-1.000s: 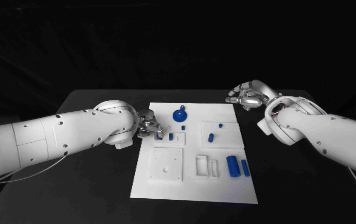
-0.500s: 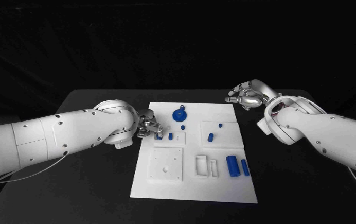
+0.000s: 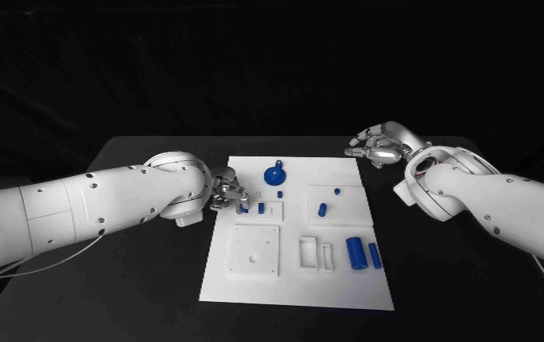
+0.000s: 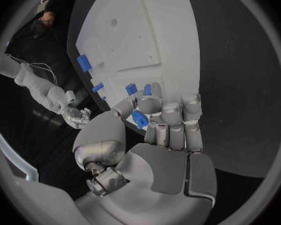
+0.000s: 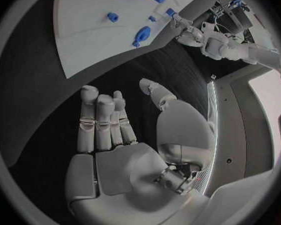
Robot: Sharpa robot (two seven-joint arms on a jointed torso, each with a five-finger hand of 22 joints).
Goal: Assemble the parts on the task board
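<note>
The white task board (image 3: 297,283) lies in the middle of the black table. At its left edge my left hand (image 3: 227,196) pinches a small blue part (image 4: 139,119) between thumb and curled fingers, low over the board beside a blue block (image 3: 261,208). Other blue parts on the board are a round knob (image 3: 274,175), two small pegs (image 3: 280,194) (image 3: 336,193), an oblong piece (image 3: 321,210), a cylinder (image 3: 354,252) and a bar (image 3: 374,255). My right hand (image 3: 380,144) hovers off the board's far right corner, fingers (image 5: 103,125) apart and holding nothing.
A raised white square plate (image 3: 256,249) and narrow slot frames (image 3: 315,253) sit on the near half of the board. Bare black table (image 3: 136,279) lies to both sides of the board, with its far edge just behind the board.
</note>
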